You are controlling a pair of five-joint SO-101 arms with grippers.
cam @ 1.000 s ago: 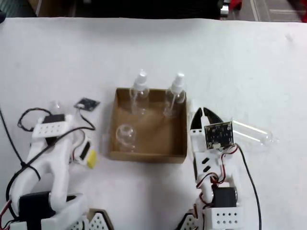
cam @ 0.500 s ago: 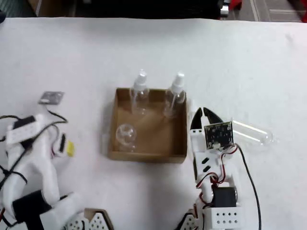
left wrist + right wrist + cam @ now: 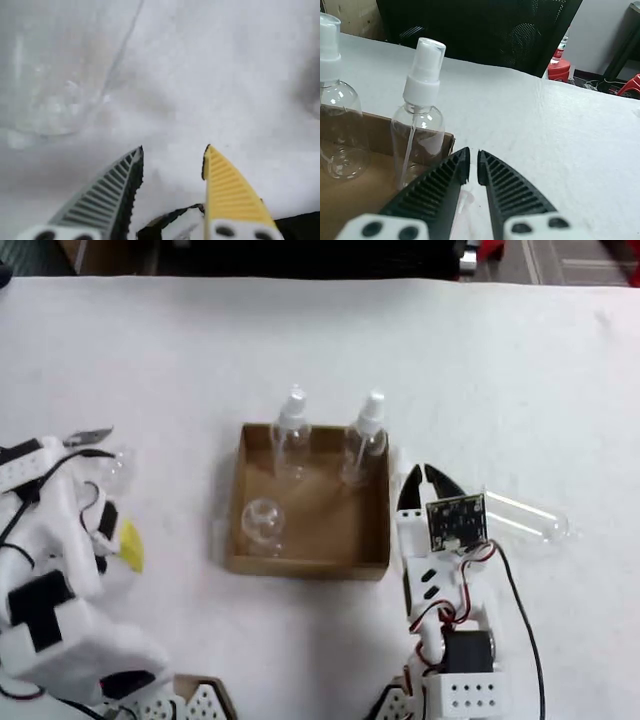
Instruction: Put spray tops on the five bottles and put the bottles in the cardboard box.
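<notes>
Since a second ago the left arm (image 3: 45, 570) has been swung away from the box (image 3: 305, 565) toward the counter's (image 3: 300, 340) near-left edge. The right arm (image 3: 440, 580) and the bottles have not been shifted.

The left fingers (image 3: 220, 170), one grey and one yellow, are held open, and nothing is gripped. Bare counter is seen between them. Ahead of them, on the grey finger's side, a clear loose bottle (image 3: 50, 85) is seen, too blurred for detail. From the high view, that loose bottle (image 3: 112, 468) is made out faintly on the counter close to the left arm, well apart from the box.

The right fingers (image 3: 462, 162) are brought almost together with a thin slit between them, and nothing is gripped. They are set low, just beside the box's right wall near its far corner.

Inside the box, the far-right bottle (image 3: 417, 130) and the far-left bottle (image 3: 340, 130) are stood upright along the far wall. Each is fitted with a white top (image 3: 424, 70). A near-left bottle (image 3: 262, 525) is stood in the box's near-left part and is viewed from above.

Right of the right arm, a lying bottle (image 3: 525, 518) is laid on its side on the counter, close to the arm's wrist and outside the box.
</notes>
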